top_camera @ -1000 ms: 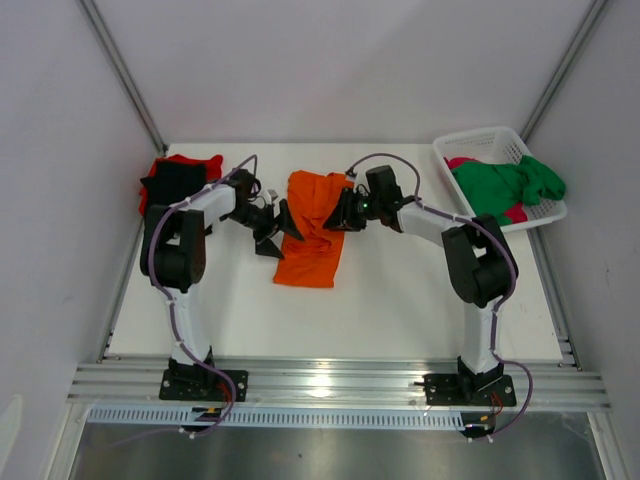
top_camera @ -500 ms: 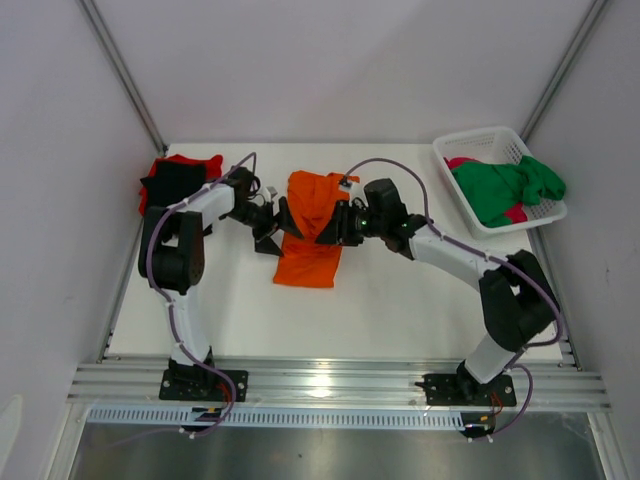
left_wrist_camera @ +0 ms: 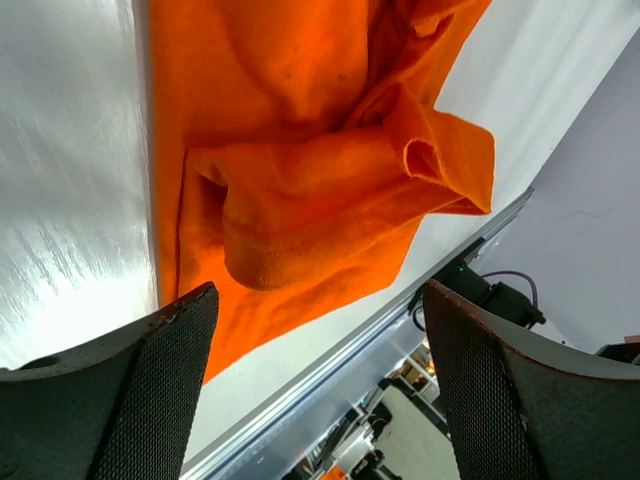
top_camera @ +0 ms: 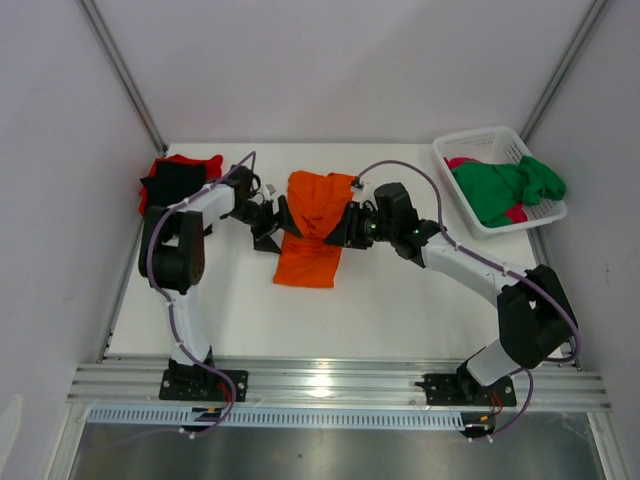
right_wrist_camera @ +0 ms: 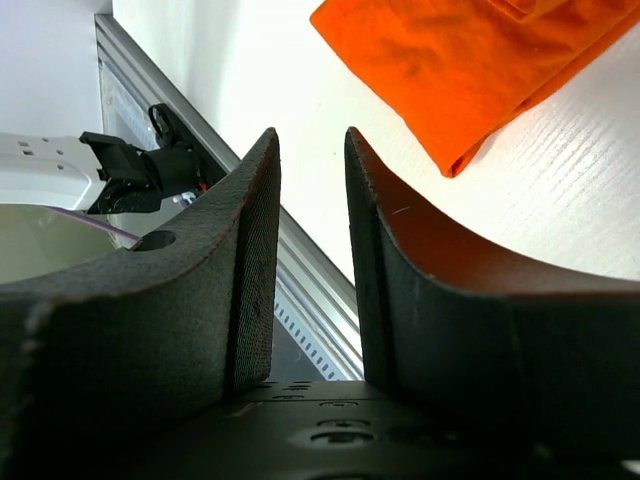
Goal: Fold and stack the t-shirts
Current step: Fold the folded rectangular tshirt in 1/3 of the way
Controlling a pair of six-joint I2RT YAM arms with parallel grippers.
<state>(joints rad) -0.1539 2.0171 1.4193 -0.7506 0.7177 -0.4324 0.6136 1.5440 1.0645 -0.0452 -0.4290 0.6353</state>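
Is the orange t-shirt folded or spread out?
Partly folded: the orange t-shirt lies doubled into a long narrow strip, with a rumpled flap bunched on top, not a small neat rectangle.

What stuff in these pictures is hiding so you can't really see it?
- Top view: pink t-shirt mostly buried under the green t-shirt in the basket.
- Top view: red t-shirt partly under the black t-shirt.
- Top view: both arms' jaws cover the orange t-shirt's side edges.
- Left wrist view: top edge cuts the orange t-shirt off.
- Right wrist view: only its corner shows, above the jaws; frame edges cut the rest.
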